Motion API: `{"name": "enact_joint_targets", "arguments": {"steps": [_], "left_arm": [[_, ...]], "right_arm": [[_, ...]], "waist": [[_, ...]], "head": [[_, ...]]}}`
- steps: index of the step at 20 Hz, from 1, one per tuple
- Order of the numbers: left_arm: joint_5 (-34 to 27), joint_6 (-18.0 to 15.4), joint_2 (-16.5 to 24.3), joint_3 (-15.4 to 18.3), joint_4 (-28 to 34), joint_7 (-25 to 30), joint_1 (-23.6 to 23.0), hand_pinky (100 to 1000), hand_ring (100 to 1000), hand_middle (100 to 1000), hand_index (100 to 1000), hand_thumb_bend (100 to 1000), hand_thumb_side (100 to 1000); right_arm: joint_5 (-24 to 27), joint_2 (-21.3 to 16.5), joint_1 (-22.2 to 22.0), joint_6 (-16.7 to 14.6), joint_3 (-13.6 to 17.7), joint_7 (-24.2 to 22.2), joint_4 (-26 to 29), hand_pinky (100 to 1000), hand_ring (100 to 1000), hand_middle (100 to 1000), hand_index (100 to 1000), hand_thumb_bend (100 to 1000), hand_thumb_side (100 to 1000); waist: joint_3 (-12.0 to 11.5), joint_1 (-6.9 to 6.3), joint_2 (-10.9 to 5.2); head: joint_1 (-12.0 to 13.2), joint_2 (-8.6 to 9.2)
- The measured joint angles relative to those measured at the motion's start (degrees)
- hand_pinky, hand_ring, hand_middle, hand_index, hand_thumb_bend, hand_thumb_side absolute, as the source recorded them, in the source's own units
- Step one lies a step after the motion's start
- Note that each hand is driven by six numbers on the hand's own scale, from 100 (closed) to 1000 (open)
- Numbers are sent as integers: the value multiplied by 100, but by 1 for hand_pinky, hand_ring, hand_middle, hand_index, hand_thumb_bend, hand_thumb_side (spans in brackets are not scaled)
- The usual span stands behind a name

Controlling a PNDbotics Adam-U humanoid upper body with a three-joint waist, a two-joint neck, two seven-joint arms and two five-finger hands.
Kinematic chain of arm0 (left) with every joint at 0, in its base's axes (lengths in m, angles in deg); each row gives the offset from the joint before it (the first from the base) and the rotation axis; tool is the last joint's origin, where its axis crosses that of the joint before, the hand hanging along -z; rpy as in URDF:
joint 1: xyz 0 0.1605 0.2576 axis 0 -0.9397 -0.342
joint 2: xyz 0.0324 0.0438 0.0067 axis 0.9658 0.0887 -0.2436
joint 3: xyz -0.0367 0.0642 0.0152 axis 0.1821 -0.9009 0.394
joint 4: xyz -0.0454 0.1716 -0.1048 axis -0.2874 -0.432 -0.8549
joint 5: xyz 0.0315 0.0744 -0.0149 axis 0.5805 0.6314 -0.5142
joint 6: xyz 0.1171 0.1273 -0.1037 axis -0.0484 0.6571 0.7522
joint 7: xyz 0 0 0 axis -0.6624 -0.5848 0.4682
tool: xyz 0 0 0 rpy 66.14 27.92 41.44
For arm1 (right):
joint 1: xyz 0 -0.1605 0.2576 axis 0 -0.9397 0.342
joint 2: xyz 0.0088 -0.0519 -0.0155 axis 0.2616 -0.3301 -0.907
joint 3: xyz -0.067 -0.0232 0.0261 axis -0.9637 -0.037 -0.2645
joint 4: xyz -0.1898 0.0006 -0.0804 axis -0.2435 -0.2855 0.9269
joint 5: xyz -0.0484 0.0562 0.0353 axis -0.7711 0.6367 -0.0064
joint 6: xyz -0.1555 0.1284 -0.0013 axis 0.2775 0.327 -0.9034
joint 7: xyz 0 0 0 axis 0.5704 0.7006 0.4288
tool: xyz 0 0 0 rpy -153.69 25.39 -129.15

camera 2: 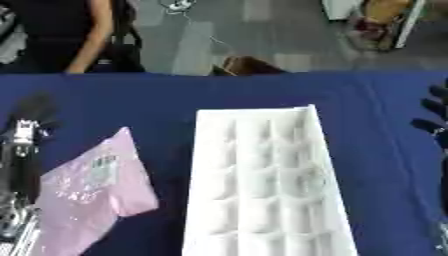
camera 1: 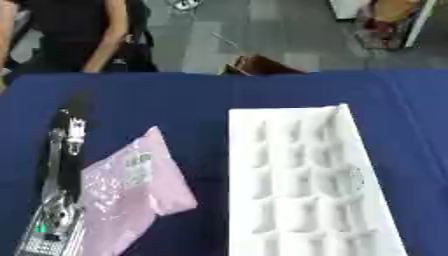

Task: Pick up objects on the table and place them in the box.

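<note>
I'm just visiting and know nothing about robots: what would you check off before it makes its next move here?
1. Pink bag within reach beside the left hand: ok.
2. White tray lies flat, its pockets facing up: ok.
3. Left hand's fingers open or shut: cannot tell.
4. Right hand shows only at the edge, holding nothing visible: ok.
5. Something already in the tray's pockets: cannot tell.
6. Blue table bare between bag and tray: ok.

This looks like a lab or workshop floor — a worktop [camera 1: 262,90] draped in a blue cloth stands on a grey tiled floor [camera 1: 262,30], with cables [camera 2: 179,6] trailing across it. A person [camera 1: 79,35] is at the far edge — cartons and stored gear [camera 1: 394,20] sit in the far corner.
</note>
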State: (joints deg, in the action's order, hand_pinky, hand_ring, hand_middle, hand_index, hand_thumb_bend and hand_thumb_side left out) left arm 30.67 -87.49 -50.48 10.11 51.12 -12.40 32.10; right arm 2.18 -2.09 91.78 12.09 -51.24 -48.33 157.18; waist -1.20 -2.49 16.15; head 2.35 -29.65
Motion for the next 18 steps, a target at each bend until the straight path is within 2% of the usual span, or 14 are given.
{"name": "enact_joint_targets", "arguments": {"steps": [13,18], "left_arm": [[149,27,-39,32,37,27,-92,791,849,848,914,406,950],[157,38,-61,73,33,9,-254,790,845,843,911,411,951]], "right_arm": [[-110,45,-7,-5,36,5,0,743,838,829,932,100,892],[-131,50,-53,18,37,9,1,744,839,829,931,100,893]], "waist": [[-38,-7,0],[-125,47,44]], "head": [[-4,25],[-4,71]]}}
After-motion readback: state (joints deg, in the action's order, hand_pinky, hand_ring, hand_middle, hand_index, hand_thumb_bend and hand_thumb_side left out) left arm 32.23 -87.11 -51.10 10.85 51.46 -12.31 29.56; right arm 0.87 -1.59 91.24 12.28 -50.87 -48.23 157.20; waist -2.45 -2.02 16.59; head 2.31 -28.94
